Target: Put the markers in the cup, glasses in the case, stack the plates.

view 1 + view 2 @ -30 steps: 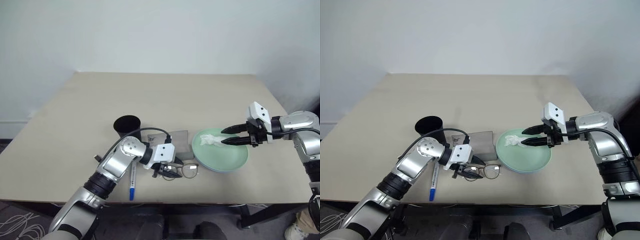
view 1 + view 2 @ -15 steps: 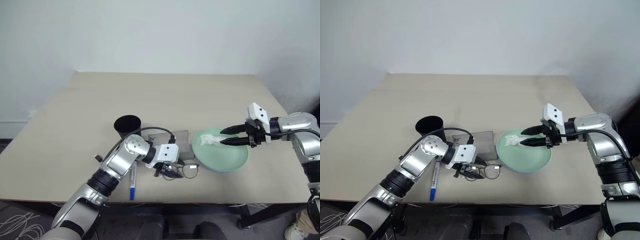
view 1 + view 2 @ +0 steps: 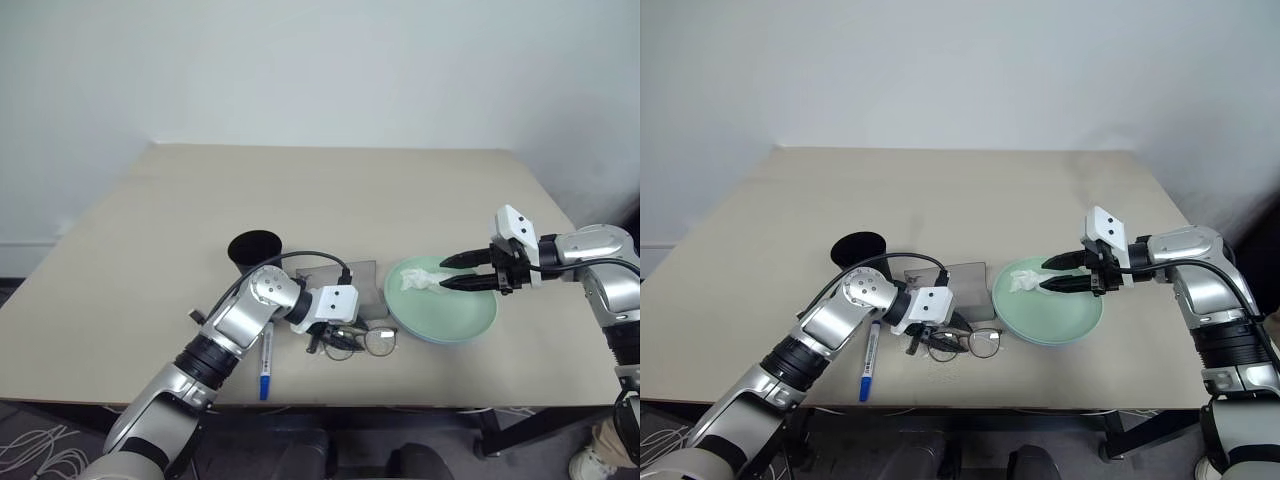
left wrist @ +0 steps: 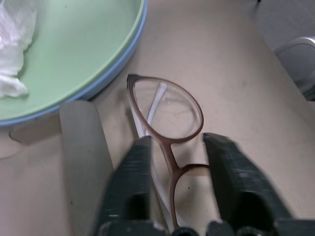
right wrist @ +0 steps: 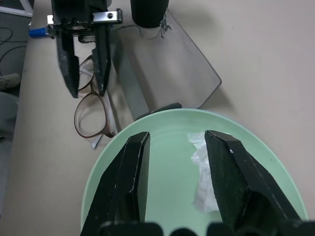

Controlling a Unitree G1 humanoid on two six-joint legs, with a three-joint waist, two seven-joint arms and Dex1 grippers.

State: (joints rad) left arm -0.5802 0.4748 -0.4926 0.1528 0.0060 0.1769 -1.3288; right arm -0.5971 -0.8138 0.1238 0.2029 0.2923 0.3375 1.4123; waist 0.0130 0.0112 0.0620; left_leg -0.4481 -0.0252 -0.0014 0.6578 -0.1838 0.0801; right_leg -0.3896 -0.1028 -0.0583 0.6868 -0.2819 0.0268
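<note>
- One job of three looks done: two plates (image 3: 441, 313), mint nested on blue, sit stacked near the table's front edge, a crumpled tissue (image 3: 424, 281) on top.
- One pair of glasses (image 3: 366, 341) lies on the table (image 3: 330, 190), not yet in the single grey case (image 3: 358, 283) just behind.
- Left gripper (image 4: 178, 156) straddles the bridge, jaws part-closed, not clearly pinching.
- Right gripper (image 3: 464, 272) hovers over the plates, jaws apart, empty.
- One blue-capped marker (image 3: 265, 364) lies outside the one black cup (image 3: 254, 253); a second I cannot spot.

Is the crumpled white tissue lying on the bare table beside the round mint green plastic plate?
No: the crumpled white tissue lies inside the round mint green plastic plate, between the right gripper's two black fingers in the right wrist view.
</note>
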